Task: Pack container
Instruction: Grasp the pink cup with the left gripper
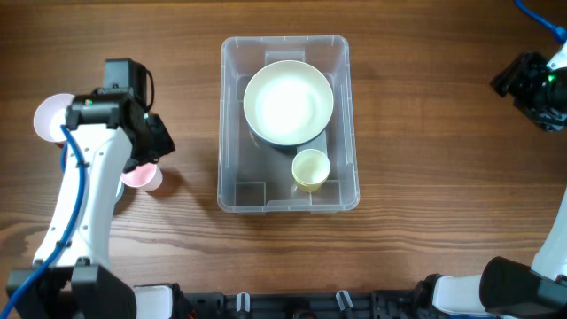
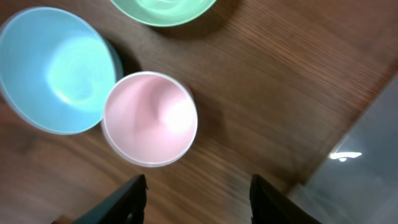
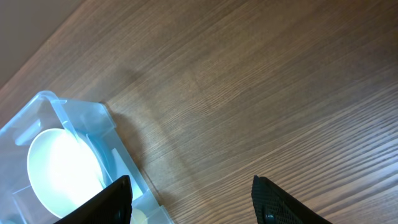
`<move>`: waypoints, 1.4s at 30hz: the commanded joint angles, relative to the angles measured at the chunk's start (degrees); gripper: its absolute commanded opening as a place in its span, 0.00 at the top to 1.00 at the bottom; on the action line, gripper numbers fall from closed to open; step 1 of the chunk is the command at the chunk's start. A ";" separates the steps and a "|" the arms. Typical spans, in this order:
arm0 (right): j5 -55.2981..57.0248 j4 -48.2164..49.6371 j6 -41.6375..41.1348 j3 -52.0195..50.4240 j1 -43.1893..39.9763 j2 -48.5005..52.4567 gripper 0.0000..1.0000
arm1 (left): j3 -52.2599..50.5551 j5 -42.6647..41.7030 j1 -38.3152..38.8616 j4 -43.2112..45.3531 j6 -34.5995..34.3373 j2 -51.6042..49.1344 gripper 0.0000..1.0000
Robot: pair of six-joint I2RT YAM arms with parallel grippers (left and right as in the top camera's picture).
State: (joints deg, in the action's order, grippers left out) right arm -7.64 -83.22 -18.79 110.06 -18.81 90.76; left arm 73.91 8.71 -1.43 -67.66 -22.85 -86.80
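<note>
The clear container [image 1: 229, 124] stands at the table's centre and holds a cream bowl [image 1: 288, 102] and a small yellow cup [image 1: 311, 168]. My left gripper [image 1: 152, 146] is open and empty, above the wood just beside a pink cup [image 1: 142, 177]. In the left wrist view the pink cup [image 2: 149, 118] stands upright ahead of the open fingers [image 2: 198, 199], which do not touch it. My right gripper [image 1: 512, 81] is open and empty at the far right, well away from the container. The right wrist view shows the container's corner [image 3: 118, 149] and the cream bowl [image 3: 62, 171] left of the fingers [image 3: 193, 199].
A blue bowl [image 2: 56, 68] touches the pink cup's left side. A green bowl [image 2: 165, 9] lies beyond the cup. A pink bowl [image 1: 51, 115] sits at the far left. The container's wall [image 2: 360, 168] shows at the right of the left wrist view.
</note>
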 commanded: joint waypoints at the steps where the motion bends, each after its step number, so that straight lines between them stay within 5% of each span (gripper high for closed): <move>1: 0.15 0.02 -0.24 -0.22 -0.02 0.33 0.37 | -6.43 -0.74 -0.35 5.27 -0.35 -2.10 0.44; 21: 0.55 -1.75 3.54 -0.22 -0.02 0.33 0.36 | -9.42 -2.64 -0.35 9.03 -0.09 -7.65 0.42; 30: 0.55 -1.90 3.65 -0.22 -0.02 0.33 0.36 | -9.42 1.05 -0.35 9.79 -0.09 -11.45 0.59; 33: 0.52 -1.90 3.65 -0.22 -0.02 0.33 0.36 | -9.42 1.05 -0.35 9.79 -0.09 -11.45 0.77; 38: 0.55 -1.77 3.63 -0.22 -0.02 0.33 0.36 | -9.42 1.05 -0.35 9.35 -0.09 -11.45 0.93; 42: 0.55 -1.86 3.65 -0.22 -0.02 0.33 0.36 | -9.40 1.05 -0.35 9.42 -0.09 -11.19 0.96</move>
State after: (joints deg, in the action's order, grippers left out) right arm -7.62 -84.90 -16.14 110.06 -18.81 90.76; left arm 64.82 9.63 -1.48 -58.24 -23.05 -98.02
